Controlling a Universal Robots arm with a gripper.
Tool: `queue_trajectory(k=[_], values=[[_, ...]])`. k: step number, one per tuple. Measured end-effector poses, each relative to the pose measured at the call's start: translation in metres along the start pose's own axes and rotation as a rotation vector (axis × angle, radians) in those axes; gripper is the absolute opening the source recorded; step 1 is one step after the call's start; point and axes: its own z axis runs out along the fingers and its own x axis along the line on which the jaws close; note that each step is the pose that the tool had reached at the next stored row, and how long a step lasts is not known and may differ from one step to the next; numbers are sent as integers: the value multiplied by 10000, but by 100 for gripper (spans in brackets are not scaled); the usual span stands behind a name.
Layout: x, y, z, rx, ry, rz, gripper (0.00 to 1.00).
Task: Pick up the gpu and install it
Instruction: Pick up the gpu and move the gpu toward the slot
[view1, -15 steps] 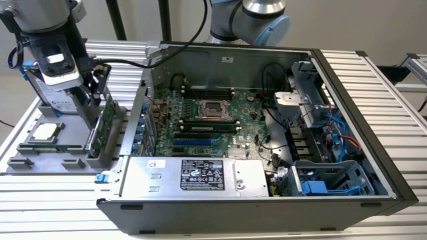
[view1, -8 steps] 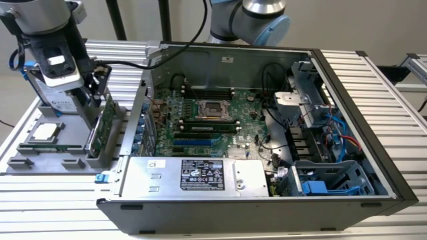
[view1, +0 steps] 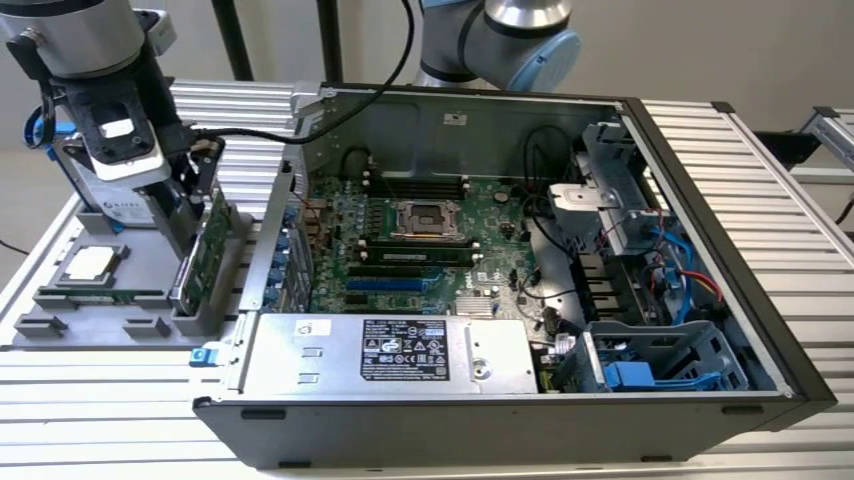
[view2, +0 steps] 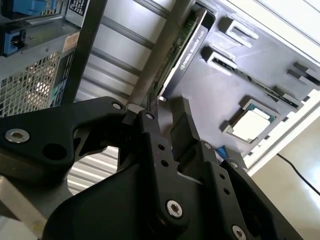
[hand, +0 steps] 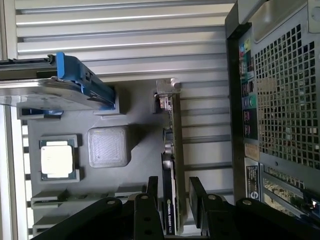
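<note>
The gpu (view1: 207, 255) stands on edge in a slot of the grey parts tray (view1: 54, 335), at the exterior view's left beside the open computer case (view1: 747, 300). In the first wrist view the gpu (hand: 176, 135) is a thin green card with a black cooler and a silver bracket at its far end. My gripper (hand: 174, 182) is lowered over it and open. One finger (hand: 152, 197) is on the cooler side and the other finger (hand: 197, 197) on the board side, with a small gap. The second wrist view shows the gripper (view2: 162, 107) straddling the gpu (view2: 187, 42).
The tray also holds a processor (hand: 56, 162), a memory stick (view1: 100, 295) and a silver hard drive with blue rails (hand: 60, 92). Inside the case lie the motherboard (view1: 400, 260) and the power supply (view1: 387, 350). The case's perforated rear wall (hand: 285, 90) is close beside the card.
</note>
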Motion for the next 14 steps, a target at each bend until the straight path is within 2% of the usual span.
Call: queue_trajectory(k=[14], values=[[1, -4, 73, -1, 0, 0, 100]])
